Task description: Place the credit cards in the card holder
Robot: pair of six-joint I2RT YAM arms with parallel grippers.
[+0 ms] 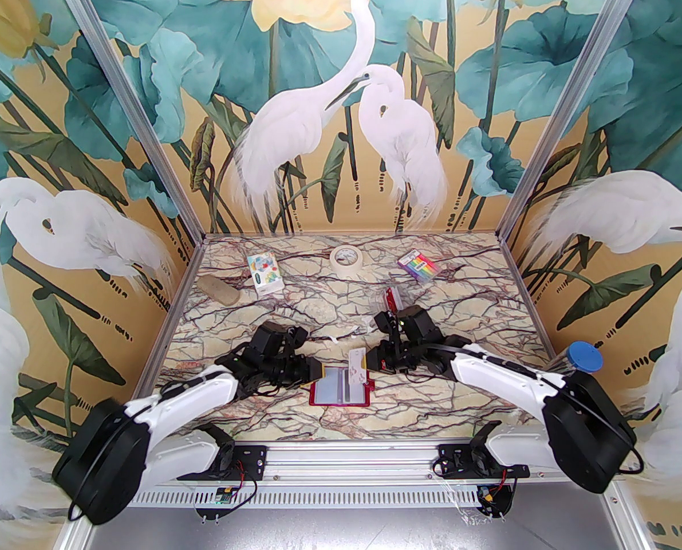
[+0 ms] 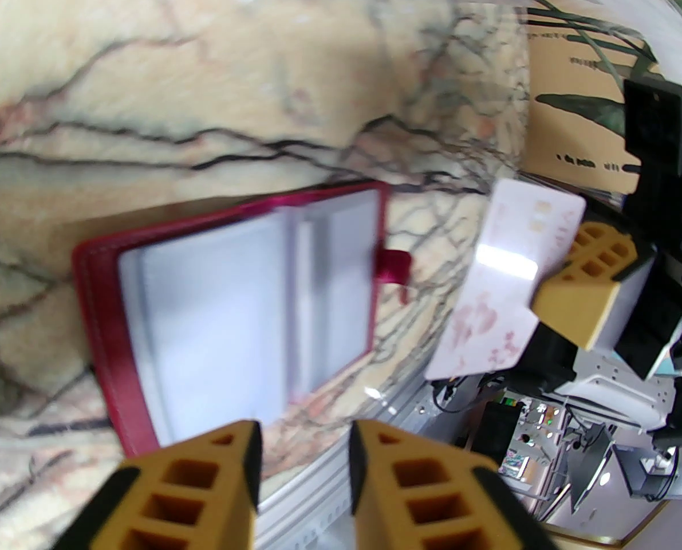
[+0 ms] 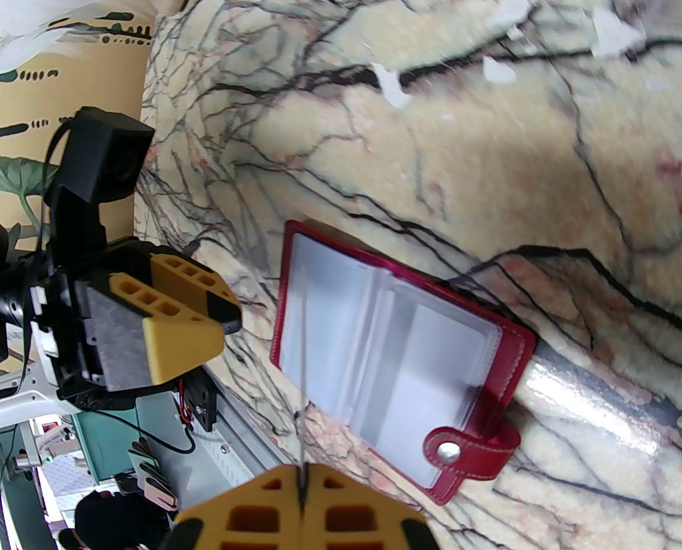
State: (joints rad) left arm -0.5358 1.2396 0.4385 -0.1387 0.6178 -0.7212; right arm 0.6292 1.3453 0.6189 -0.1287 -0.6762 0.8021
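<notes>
Ahead of R pincer (image 3: 302, 470), clenched on a card (image 2: 501, 284), holder (image 3: 518, 358) lay open; card not in yet; L pincer (image 2: 305, 439) released.

Dark red card holder (image 3: 515, 358), pale grey inside; white card (image 2: 507, 284) with pink blotches; cream tabletop (image 1: 295, 307) veined black and maroon like marble.

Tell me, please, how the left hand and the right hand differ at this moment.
The left hand has its jaws apart with nothing between them; the right hand is shut on a credit card. The left hand is by the left side of the open card holder, the right hand by its right side. Both have yellow-and-black fingers and point toward the holder.
</notes>
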